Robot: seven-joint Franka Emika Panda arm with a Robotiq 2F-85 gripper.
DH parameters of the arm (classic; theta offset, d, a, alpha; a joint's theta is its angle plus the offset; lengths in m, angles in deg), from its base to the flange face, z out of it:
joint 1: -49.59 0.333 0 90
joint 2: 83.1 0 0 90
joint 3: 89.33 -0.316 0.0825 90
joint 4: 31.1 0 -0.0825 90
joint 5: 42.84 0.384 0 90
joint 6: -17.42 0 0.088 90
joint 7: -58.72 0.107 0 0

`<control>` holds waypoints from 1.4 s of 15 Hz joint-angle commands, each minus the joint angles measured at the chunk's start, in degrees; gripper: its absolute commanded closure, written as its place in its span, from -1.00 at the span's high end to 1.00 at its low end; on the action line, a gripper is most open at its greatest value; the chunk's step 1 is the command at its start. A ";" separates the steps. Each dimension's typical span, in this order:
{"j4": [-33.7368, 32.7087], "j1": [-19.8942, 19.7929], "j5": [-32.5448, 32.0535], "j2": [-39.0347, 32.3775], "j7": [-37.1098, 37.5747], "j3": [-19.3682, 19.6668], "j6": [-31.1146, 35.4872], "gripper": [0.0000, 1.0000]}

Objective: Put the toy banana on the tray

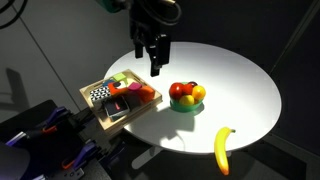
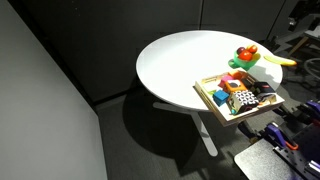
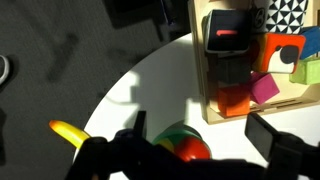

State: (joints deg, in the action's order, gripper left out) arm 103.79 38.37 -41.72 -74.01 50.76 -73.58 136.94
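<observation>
Yellow toy banana [image 1: 222,150] is the nearest item in an exterior view. It lies flat on the round white table [image 1: 240,80], jutting past the near rim, with nothing touching it. It is off the tray and well apart from it.

Next back, near mid-table, is a small green bowl [image 1: 186,105] piled with toy fruit [image 1: 186,93] in red, orange and yellow. The bowl sits between the banana and the tray.

Beside the bowl, at the table's edge, is the wooden tray [image 1: 92,105]. It is filled with coloured blocks [image 1: 135,88] and one black-and-white patterned piece [image 1: 100,95]. One side of the tray juts past the table rim.

Behind and above these hangs the gripper [image 1: 152,62], dark, fingers pointing down. It is over bare tabletop between the tray and the bowl, clear of the surface. The fingers stand apart with nothing between them, so it is released and empty.

Wrist view: both dark fingers frame the lower edge with a wide gap. The bowl [image 3: 185,148] shows low between them, the banana [image 3: 68,132] is off to one side, jutting past the table's edge, and the tray [image 3: 200,60] is on the other side with a pink block [image 3: 265,88] and an orange block [image 3: 232,98].

The opposite exterior view has the same layout seen from the tray side. The tray [image 2: 205,95] is nearest, the bowl [image 2: 245,55] behind it, and the banana [image 2: 275,60] farthest, at the table's [image 2: 170,60] far rim. The gripper can be made out there only in part, at the upper right edge.
</observation>
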 commanded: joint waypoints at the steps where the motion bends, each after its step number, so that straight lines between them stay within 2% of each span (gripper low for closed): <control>1: -3.24 -1.43 -2.06 -4.96 0.50 -0.23 4.39 1.00; 7: -7.34 -2.95 -5.14 -12.97 -1.20 0.16 13.03 1.00; 14: -15.13 -5.04 -9.17 -22.82 -4.84 0.49 14.18 1.00; 21: -22.28 -10.43 -6.33 -30.48 -20.75 -1.79 17.30 1.00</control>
State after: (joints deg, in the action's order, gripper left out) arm 85.61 31.06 -49.68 -101.33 37.23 -73.51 153.67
